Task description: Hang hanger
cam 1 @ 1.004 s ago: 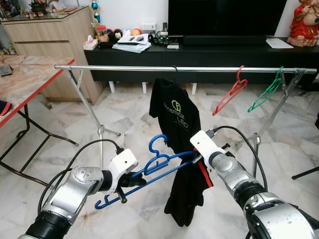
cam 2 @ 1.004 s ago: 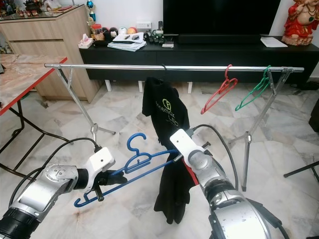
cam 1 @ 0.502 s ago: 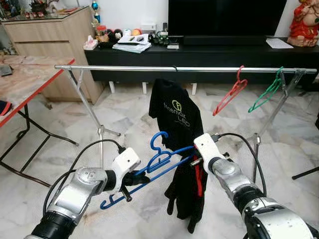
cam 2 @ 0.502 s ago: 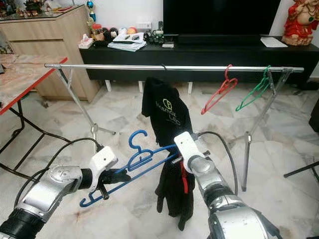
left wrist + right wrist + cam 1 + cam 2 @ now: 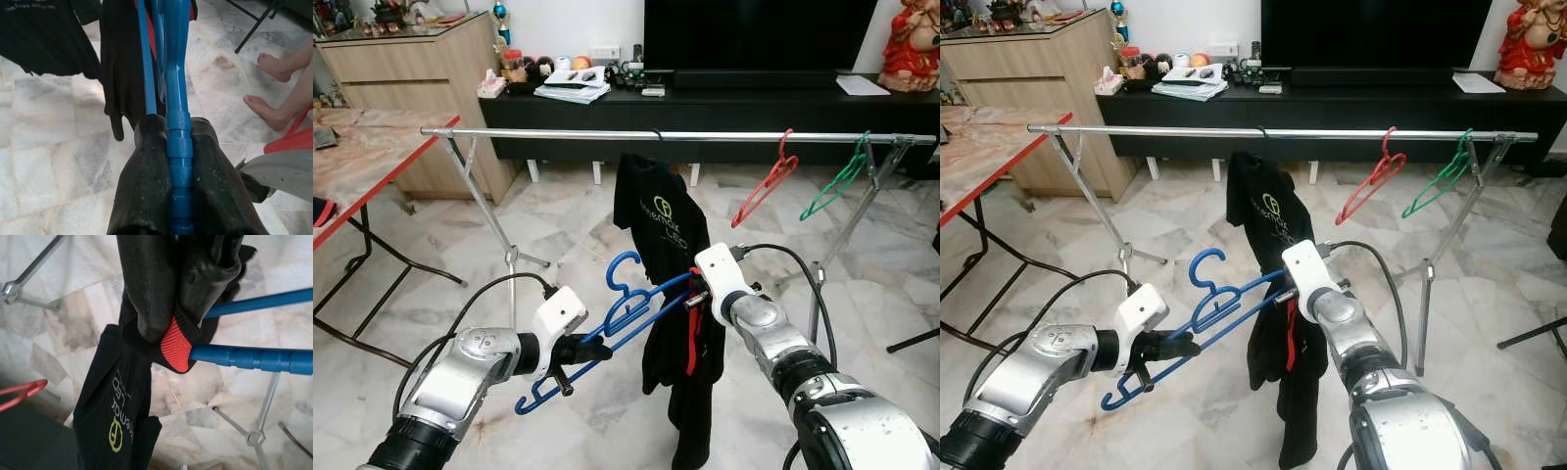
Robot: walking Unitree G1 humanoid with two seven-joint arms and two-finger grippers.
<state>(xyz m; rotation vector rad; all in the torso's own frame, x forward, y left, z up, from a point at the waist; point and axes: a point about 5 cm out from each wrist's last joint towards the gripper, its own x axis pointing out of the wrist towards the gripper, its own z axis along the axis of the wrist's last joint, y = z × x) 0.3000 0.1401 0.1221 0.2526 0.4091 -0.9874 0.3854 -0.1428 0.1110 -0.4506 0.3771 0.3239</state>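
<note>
Both silver arms reach forward at mid height in front of the chrome clothes rail (image 5: 607, 134). Left gripper (image 5: 576, 351) points toward the robot's right, its two black rubbery fingers (image 5: 149, 186) clenched on the lower end of the blue plastic hanger (image 5: 626, 308); in the left wrist view the ribbed blue bar sits squeezed between both pads. The hanger runs diagonally upward from the left gripper to the right gripper (image 5: 697, 299), with its hook (image 5: 623, 266) standing up between the two, below the rail and not on it. Right gripper is closed on a black garment (image 5: 690, 392) with a red-edged collar (image 5: 176, 345), pinching that fabric right at the upper end of the blue hanger; the cloth hangs limp from the fingers toward the floor. Behind it a black T-shirt (image 5: 666, 220) with a pale printed logo hangs from the rail near its middle. Further to the robot's right on the same rail hang a red hanger (image 5: 766, 181) and a green hanger (image 5: 837, 181), both thin and tilted. Floor is glossy veined marble tile (image 5: 568, 245). A red-edged marble-top table (image 5: 362, 157) stands to the left; a person's bare feet (image 5: 271, 85) show in the left wrist view
</note>
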